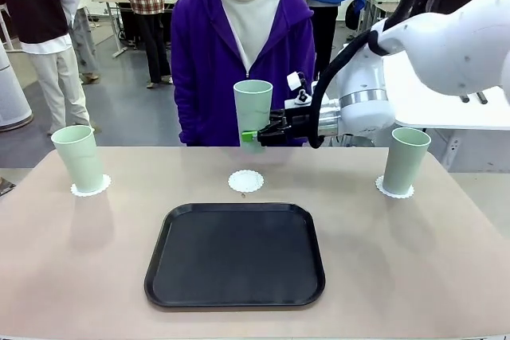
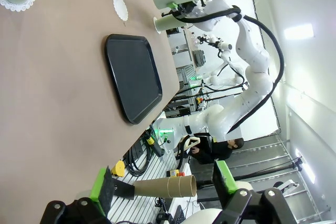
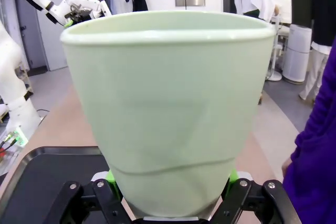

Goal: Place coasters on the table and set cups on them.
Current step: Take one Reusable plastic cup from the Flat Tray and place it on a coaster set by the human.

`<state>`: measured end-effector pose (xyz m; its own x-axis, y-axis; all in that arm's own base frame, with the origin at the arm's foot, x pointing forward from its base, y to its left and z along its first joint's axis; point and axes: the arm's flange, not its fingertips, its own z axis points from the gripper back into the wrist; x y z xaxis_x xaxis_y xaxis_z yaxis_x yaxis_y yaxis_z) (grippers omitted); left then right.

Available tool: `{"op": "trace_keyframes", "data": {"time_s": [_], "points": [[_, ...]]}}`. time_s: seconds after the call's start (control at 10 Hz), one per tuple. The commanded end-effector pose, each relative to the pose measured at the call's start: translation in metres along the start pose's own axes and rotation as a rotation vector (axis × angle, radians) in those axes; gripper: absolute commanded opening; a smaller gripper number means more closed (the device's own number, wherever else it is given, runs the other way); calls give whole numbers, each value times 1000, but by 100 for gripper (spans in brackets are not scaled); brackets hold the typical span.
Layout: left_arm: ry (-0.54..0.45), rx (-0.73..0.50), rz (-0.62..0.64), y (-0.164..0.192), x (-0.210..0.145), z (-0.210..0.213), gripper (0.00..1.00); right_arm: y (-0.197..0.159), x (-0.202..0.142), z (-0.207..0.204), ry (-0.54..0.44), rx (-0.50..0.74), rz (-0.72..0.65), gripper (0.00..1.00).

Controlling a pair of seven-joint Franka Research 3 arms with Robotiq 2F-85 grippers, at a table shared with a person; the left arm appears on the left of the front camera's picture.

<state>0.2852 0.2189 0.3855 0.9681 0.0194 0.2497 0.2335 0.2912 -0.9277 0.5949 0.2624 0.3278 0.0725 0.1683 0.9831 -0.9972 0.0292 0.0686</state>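
The tan table (image 1: 446,260) carries a black tray (image 1: 235,254) at centre, with a person in a purple jacket (image 1: 199,61) standing at the far edge. Two cups stand upright on coasters: the left cup (image 1: 78,157) and the right cup (image 1: 405,160). The middle coaster (image 1: 245,181) lies bare beyond the tray. The right gripper (image 1: 256,134) is clamped on the lower wall of the third cup (image 1: 253,113), held upright in the air, above and slightly behind that coaster; the move judged due is a descent, nearly straight down. The left gripper (image 2: 163,188) stands wide apart, holding nothing, well away. The held cup's base shows just below the fingers.
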Motion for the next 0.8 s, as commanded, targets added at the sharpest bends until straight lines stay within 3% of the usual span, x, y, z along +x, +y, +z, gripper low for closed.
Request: {"op": "trace_keyframes", "data": {"time_s": [0.0, 0.7], "points": [[-10, -10, -16, -2, 0, 1, 100, -17, -1, -14, -28, 39, -43, 80], [-10, -10, -16, -2, 0, 1, 100, -13, -14, -14, -27, 30, -36, 80]]}}
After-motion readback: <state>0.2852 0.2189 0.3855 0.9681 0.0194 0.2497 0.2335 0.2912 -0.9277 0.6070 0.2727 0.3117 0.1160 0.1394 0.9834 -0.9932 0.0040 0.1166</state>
